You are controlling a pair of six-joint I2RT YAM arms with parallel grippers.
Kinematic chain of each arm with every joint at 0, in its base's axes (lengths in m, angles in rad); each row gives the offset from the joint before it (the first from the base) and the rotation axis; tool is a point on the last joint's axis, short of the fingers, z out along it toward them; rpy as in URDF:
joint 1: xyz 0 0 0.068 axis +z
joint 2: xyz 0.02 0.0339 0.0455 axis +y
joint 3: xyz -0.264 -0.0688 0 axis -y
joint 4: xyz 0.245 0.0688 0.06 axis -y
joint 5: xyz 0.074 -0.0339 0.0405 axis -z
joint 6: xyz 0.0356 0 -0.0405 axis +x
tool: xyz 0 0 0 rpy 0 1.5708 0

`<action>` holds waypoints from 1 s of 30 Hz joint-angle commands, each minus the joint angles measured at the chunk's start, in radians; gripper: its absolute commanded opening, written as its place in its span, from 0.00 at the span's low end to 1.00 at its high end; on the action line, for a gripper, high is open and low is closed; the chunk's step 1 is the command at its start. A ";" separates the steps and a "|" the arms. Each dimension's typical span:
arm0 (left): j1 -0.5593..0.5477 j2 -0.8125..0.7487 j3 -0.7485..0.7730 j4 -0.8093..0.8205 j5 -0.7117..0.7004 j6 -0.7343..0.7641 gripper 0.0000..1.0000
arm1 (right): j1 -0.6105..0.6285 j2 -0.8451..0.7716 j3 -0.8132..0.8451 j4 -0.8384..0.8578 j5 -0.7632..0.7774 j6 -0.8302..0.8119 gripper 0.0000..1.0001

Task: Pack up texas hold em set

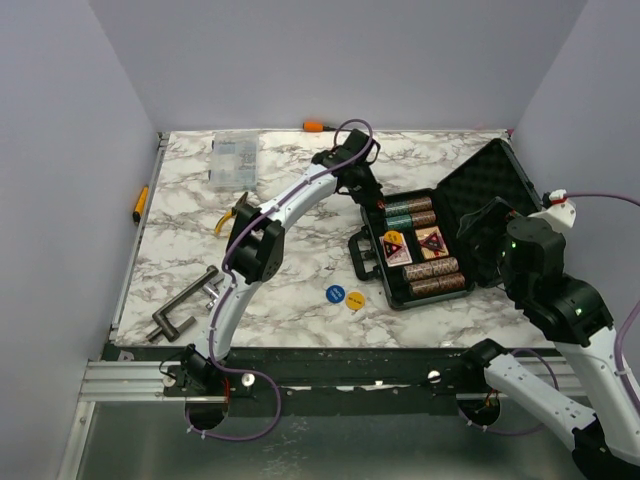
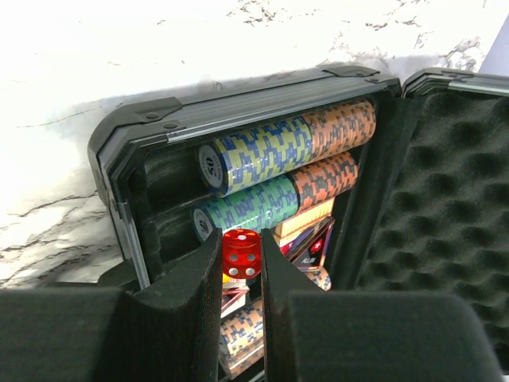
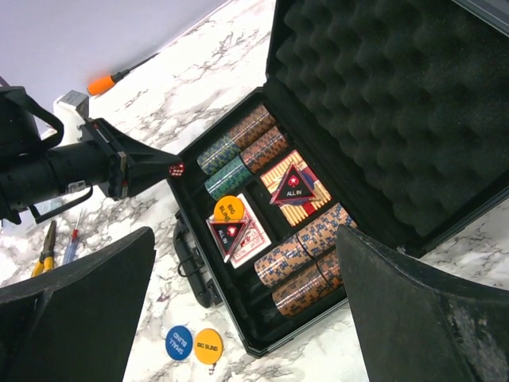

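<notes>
My left gripper (image 2: 241, 263) has its jaws nearly together, pinching a red die (image 2: 241, 253) by two opposite flat faces. The right gripper (image 3: 245, 239) stands spread wide with nothing in it, hanging over the open set.

The die looks hard, light and slick. I judge it could squirt out of the pads or roll on release, so I want it low in the foam before letting go.

The blue disc (image 1: 335, 294) and yellow disc (image 1: 354, 298) lie flat on the marble at lower centre of the top view, just left of the case. They look thin and stiff, awkward to get under, and I would take each by its edge.

The black case (image 1: 487, 180) sits right of centre, with the lid propped open towards the right. It looks rigid and fairly heavy with chips in it. I would push the lid at its free edge and lift by the handle (image 1: 357, 255).

Inside, teal-and-brown chip stacks (image 2: 278, 147) lie in foam troughs at one end and brown ones at the other. Two card decks (image 3: 294, 187) sit between them.
</notes>
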 commanded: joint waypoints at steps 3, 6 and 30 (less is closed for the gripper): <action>0.008 0.022 -0.017 0.067 0.016 -0.107 0.00 | 0.004 -0.012 -0.011 0.019 0.042 -0.027 0.99; 0.013 0.019 -0.038 0.072 0.005 -0.125 0.00 | 0.006 -0.020 -0.011 0.016 0.051 -0.040 0.99; 0.028 0.008 -0.102 0.096 0.004 -0.169 0.41 | 0.005 -0.037 -0.011 0.019 0.052 -0.092 0.99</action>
